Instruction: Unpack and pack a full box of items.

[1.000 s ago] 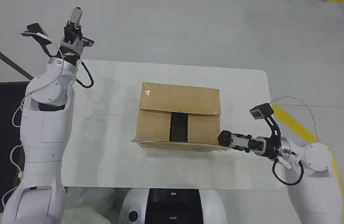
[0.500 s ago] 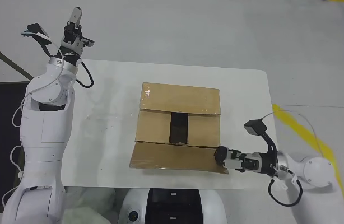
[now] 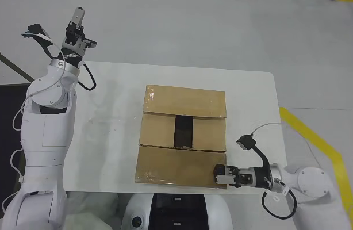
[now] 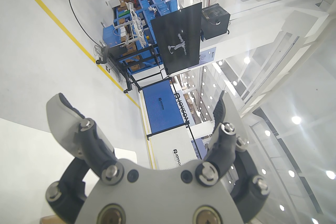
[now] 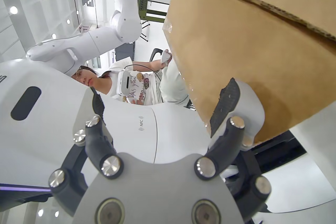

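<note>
A brown cardboard box (image 3: 185, 101) stands in the middle of the white table (image 3: 107, 149). Its near flap (image 3: 176, 167) lies folded out flat toward the table's near edge, and a dark gap (image 3: 183, 131) shows between the two inner flaps. My right gripper (image 3: 221, 174) is at the near right corner of that flap, open. In the right wrist view, the right gripper (image 5: 162, 107) has one finger (image 5: 225, 104) lying against the flap (image 5: 236, 51). My left gripper (image 3: 77, 23) is raised beyond the table's far left corner, and the left wrist view shows the left gripper (image 4: 141, 109) open and empty.
The table (image 3: 245, 92) has bare surface to the left and right of the box. A yellow floor line (image 3: 314, 138) runs past the table's right side.
My right gripper has swept toward the table's near edge, and the box's near flap has swung from nearly upright to lying flat. The left arm has kept still.
</note>
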